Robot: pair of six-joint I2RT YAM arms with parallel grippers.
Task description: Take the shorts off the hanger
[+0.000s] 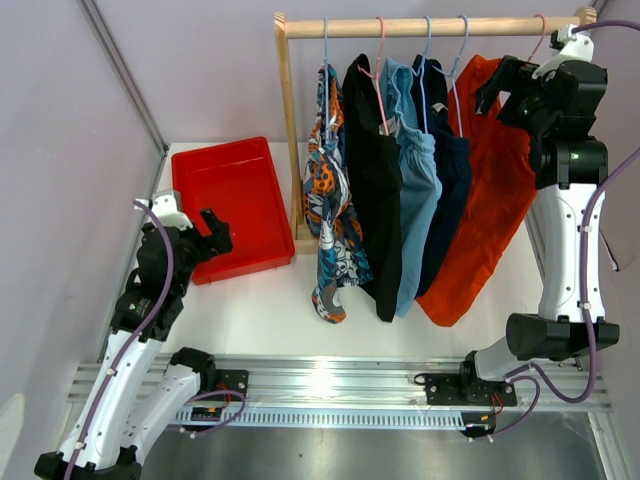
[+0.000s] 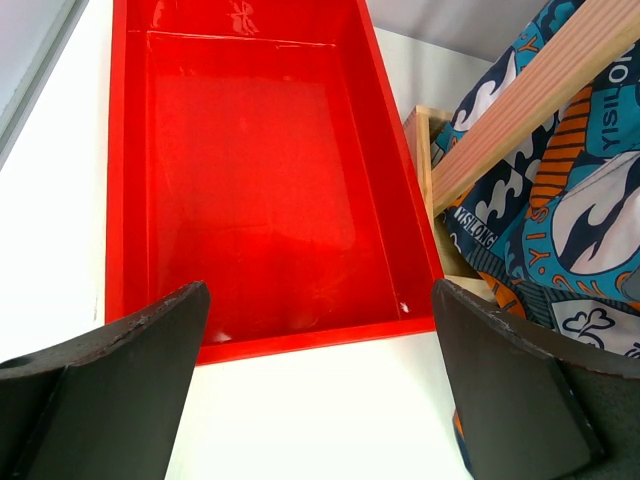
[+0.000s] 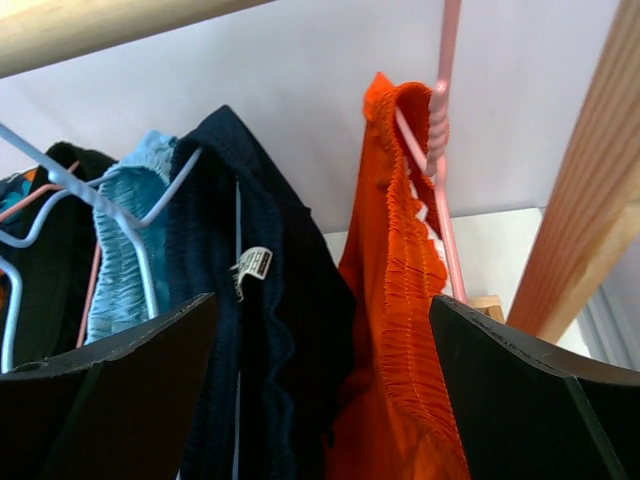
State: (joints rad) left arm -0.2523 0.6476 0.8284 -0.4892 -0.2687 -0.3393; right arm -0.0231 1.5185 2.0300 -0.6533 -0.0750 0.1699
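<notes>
Five shorts hang on wire hangers from a wooden rail (image 1: pixel 430 27): patterned (image 1: pixel 330 200), black (image 1: pixel 375 180), light blue (image 1: pixel 415 190), navy (image 1: pixel 450 180) and orange (image 1: pixel 490 200). My right gripper (image 1: pixel 497 88) is raised at the rail's right end, open, beside the top of the orange shorts. In the right wrist view the navy shorts (image 3: pixel 250 330) and the gathered waistband of the orange shorts (image 3: pixel 400 300) lie in front of that gripper (image 3: pixel 320 400), the orange pair on a pink hanger (image 3: pixel 445 120). My left gripper (image 1: pixel 215 235) is well above the table and open, holding nothing.
A red tray (image 1: pixel 245 268) lies on the white table left of the rack, its near rim (image 2: pixel 300 343) just ahead of the left gripper (image 2: pixel 320 390). The rack's left post (image 1: pixel 292 130) stands beside the tray. Grey walls close in the left and back.
</notes>
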